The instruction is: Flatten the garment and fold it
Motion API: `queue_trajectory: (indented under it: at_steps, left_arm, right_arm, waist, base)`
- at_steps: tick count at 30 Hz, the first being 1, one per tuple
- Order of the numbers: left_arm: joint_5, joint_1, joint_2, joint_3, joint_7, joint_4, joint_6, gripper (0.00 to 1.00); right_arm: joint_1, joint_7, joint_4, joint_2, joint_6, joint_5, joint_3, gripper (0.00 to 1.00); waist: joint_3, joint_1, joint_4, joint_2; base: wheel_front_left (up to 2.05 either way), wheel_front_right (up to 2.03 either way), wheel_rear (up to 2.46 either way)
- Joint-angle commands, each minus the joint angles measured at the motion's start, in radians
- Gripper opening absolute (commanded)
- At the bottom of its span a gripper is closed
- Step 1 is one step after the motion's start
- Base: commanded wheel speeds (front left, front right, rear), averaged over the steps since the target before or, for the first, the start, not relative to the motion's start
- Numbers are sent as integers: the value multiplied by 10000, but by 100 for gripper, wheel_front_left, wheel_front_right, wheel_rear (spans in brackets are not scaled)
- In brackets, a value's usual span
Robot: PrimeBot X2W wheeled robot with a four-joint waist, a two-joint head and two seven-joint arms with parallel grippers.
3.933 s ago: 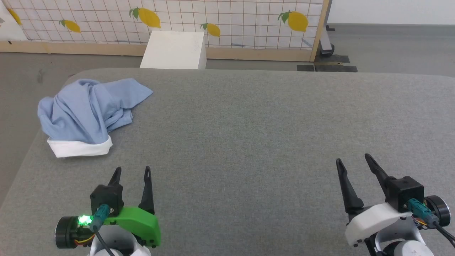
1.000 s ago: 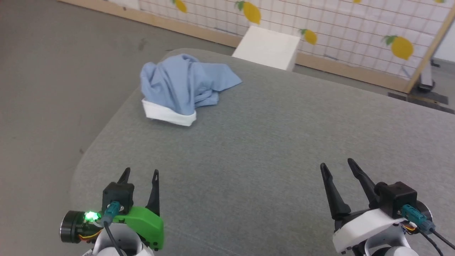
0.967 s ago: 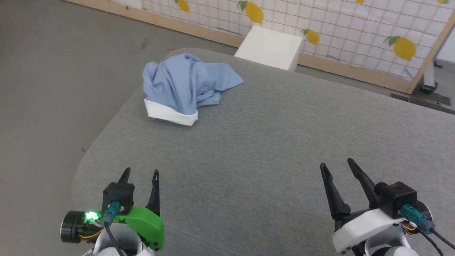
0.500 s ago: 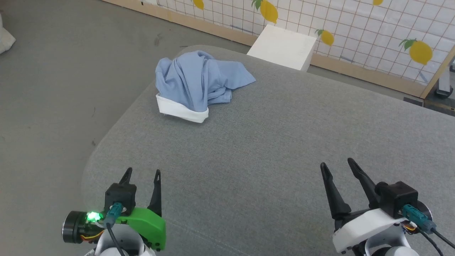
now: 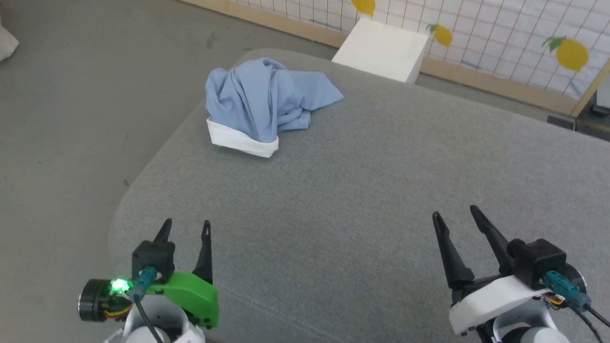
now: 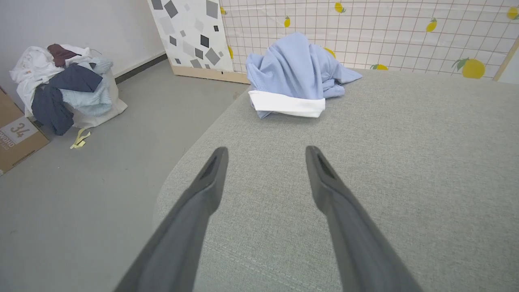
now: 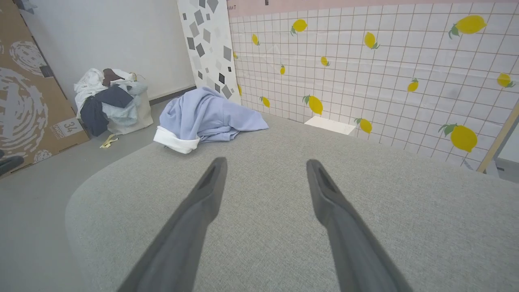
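Observation:
The garment (image 5: 259, 102) is a light blue shirt lying crumpled in a heap near the far left corner of the grey table (image 5: 362, 190), with a white band along its near edge. It also appears ahead in the left wrist view (image 6: 294, 71) and at the left in the right wrist view (image 7: 202, 117). My left gripper (image 5: 186, 226) hovers open over the near left of the table, well short of the garment. My right gripper (image 5: 455, 212) is open at the near right, far from it. Nothing sits between either pair of fingers.
The table's rounded left edge (image 5: 143, 176) drops to grey floor. A white box (image 5: 383, 50) stands behind the table before a lemon-print screen (image 5: 524, 33). A bag heaped with clothes (image 6: 67, 89) and a cardboard box (image 6: 16, 136) sit on the floor at left.
The head camera has kept turning left and tilting, so the whole picture shifted. The garment lies as before. Both grippers stay open but have moved sideways.

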Motion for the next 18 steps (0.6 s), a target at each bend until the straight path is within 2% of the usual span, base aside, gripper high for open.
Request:
queue_trajectory:
  at_steps: [1, 5, 9, 12, 14, 18]
  left_arm:
    - [-85, -364, 127, 52, -9, -79, -16, 100]
    - [-337, -1274, 418, 241, 207, -168, -327, 100]
    - [-689, -2788, 920, 451, 661, -44, -911, 100]
    - [-1083, -4188, 1531, 554, 1021, 211, -1474, 100]
    - [-1379, -5085, 1945, 522, 1316, 449, -1689, 100]
    - [-2018, -6601, 2791, 89, 2260, 1205, -1870, 100]
  right_arm:
    - [-80, 70, -192, 4, -15, -132, -70, 100]
    - [-356, 281, -780, -142, -15, -364, -218, 100]
    - [-581, 460, -1428, -430, -15, -513, -376, 100]
    - [-760, 573, -1942, -621, -15, -587, -515, 100]
    - [-866, 590, -2210, -727, -15, -608, -631, 100]
    - [-988, 566, -2640, -818, -15, -654, -848, 100]
  waist:
    - [527, 0, -219, 0]
    - [1537, 0, -541, 0]
    - [2576, 0, -904, 0]
    - [3390, 0, -1234, 0]
    - [3806, 0, -1428, 0]
    - [4513, 0, -1792, 0]
  base:
    - [0, 0, 0]
    - [0, 0, 0]
    - [0, 0, 0]
    - [0, 0, 0]
    - [0, 0, 0]
    - [0, 0, 0]
